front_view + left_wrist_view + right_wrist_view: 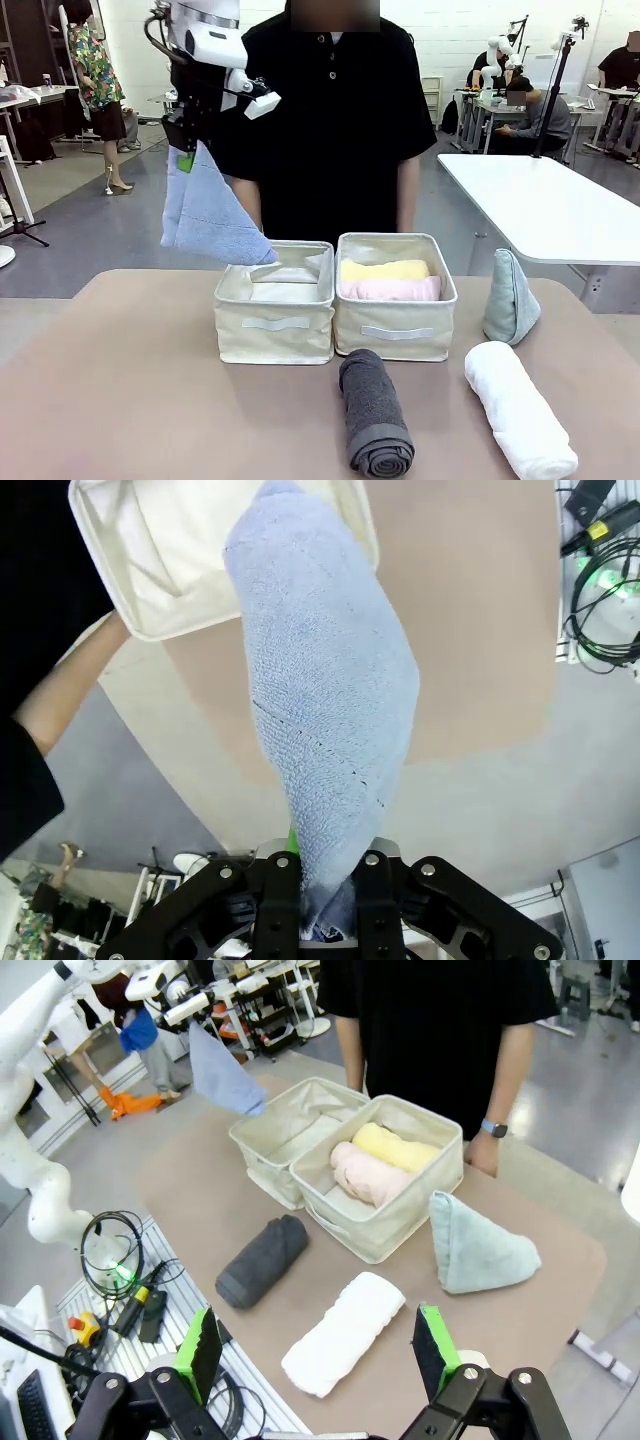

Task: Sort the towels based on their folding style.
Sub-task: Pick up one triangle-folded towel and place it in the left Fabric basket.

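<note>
left gripper [184, 150] was clamped on the lavender-blue cone-folded towel [208, 215], hung lengthwise just above the outer rim of the left cream bin [275, 345].

Lavender-blue cone [205, 215] hanging aloft, yellow roll [385, 269] and pink roll [392, 289] in bin [430, 340], grey roll [375, 415], white roll [518, 408], teal cone [510, 298] upright

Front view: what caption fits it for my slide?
The left tool holds a blue towel up by the left bin; a yellow roll and a pink roll lie in the right bin.
</note>
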Motion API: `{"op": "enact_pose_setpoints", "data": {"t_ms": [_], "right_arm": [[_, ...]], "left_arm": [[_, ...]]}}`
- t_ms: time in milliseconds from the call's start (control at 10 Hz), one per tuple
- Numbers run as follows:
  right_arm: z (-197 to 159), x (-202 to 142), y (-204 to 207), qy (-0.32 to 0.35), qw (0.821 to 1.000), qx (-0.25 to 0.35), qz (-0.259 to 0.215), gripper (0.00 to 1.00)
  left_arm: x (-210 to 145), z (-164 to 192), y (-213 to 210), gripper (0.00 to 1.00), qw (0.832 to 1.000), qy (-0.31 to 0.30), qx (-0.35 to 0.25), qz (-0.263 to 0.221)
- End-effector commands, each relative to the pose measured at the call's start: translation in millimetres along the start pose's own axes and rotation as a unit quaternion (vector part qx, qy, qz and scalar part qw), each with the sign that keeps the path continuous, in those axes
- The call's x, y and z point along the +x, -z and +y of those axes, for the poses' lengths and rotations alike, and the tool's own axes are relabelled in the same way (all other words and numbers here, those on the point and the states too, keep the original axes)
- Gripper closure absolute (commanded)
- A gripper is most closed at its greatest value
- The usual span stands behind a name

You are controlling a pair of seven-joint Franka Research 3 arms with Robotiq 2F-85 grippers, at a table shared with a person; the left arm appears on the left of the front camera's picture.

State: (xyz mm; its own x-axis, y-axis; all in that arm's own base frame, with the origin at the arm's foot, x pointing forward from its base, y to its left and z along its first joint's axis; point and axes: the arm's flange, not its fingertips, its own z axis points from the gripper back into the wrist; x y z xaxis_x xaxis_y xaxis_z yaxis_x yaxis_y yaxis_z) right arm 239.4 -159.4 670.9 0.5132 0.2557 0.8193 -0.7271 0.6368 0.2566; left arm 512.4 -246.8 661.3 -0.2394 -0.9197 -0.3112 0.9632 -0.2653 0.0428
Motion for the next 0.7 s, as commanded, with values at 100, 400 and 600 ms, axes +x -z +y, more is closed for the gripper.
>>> {"op": "enact_pose_setpoints", "data": {"t_ms": [100, 400, 600], "right_arm": [[-1.1, 1.1, 0.9, 0.003, 1.000, 0.001, 0.003, 0.00], [-1.1, 1.1, 0.9, 0.003, 1.000, 0.001, 0.003, 0.00], [-1.1, 1.1, 0.9, 0.003, 1.000, 0.001, 0.003, 0.00]], "left_arm": [[18.0, 42.5, -0.3, 0.84, 0.999, 0.047, 0.010, 0.014], [44.0, 72.7, 18.3, 0.84, 0.997, 0.075, 0.003, -0.016], [55.3, 85.3, 38.3, 0.84, 0.996, 0.081, -0.009, -0.029]]}}
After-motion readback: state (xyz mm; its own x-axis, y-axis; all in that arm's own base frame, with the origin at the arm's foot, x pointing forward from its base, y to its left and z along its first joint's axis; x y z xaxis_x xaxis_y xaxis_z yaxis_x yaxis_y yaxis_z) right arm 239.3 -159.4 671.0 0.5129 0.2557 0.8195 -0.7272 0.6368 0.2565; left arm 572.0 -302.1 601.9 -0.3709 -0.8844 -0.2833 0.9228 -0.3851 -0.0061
